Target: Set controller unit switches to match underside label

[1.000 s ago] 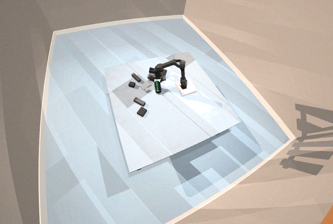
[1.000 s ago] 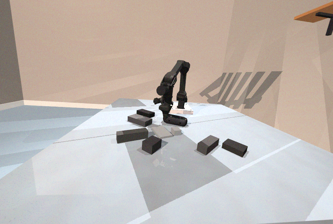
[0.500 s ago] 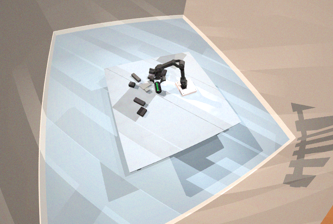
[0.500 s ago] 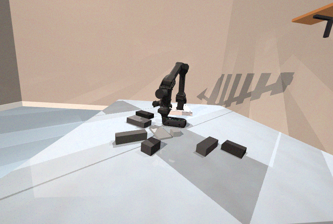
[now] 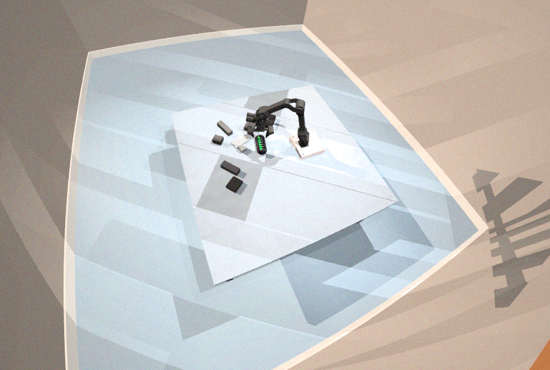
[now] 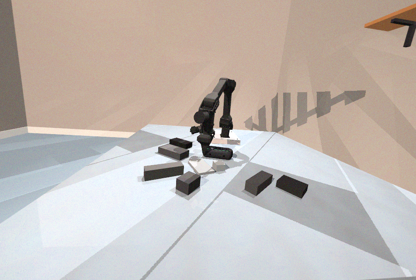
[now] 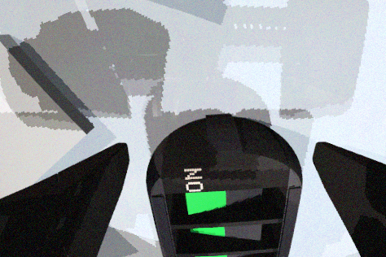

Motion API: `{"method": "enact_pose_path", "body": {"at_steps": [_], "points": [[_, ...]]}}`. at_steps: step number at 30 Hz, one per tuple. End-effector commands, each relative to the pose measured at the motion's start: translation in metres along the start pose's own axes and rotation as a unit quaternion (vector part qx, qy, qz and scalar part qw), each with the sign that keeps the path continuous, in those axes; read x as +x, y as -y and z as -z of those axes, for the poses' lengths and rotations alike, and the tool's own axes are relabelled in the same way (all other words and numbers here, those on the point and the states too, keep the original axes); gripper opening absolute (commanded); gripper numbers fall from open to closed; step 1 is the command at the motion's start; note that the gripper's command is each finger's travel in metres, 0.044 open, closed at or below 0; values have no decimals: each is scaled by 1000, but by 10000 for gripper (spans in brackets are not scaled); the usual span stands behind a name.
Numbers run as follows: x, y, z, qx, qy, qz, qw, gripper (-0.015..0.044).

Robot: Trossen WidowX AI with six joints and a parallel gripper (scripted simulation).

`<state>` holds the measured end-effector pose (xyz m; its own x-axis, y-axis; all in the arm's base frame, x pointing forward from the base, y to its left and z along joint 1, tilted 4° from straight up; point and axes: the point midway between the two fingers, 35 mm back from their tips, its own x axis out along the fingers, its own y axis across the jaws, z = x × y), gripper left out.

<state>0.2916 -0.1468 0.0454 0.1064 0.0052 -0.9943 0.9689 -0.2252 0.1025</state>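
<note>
The dark grey controller unit (image 5: 260, 145) (image 6: 220, 153) (image 7: 228, 150) lies about level, base down, with its green-ended switches on top; whether its base is fully flat on the bench I cannot tell. The wrist view shows its rounded end, the ON mark and the nearest switches, green ends on the left. Their exact tilt is hard to tell. The label underneath is hidden. My gripper (image 6: 205, 150) (image 7: 221, 144) is open, with one finger on each side of the unit and a visible gap on both sides.
A pale flat plate (image 5: 240, 141) (image 6: 201, 166) and a small light block (image 6: 220, 165) lie close to the unit. Several dark blocks lie around, including a long one (image 6: 163, 171), a short one (image 6: 188, 182) and a black one (image 5: 234, 183) (image 6: 291, 186). The white arm base (image 5: 313, 151) stands beyond.
</note>
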Motion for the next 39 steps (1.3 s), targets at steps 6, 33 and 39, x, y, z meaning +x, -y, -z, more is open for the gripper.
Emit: {"method": "enact_pose_path", "body": {"at_steps": [6, 33, 39], "points": [[-15, -2, 23, 0, -1, 0, 1000, 440], [-78, -2, 59, -1, -3, -1, 1000, 440], [-90, -2, 59, -2, -3, -1, 1000, 414]]}}
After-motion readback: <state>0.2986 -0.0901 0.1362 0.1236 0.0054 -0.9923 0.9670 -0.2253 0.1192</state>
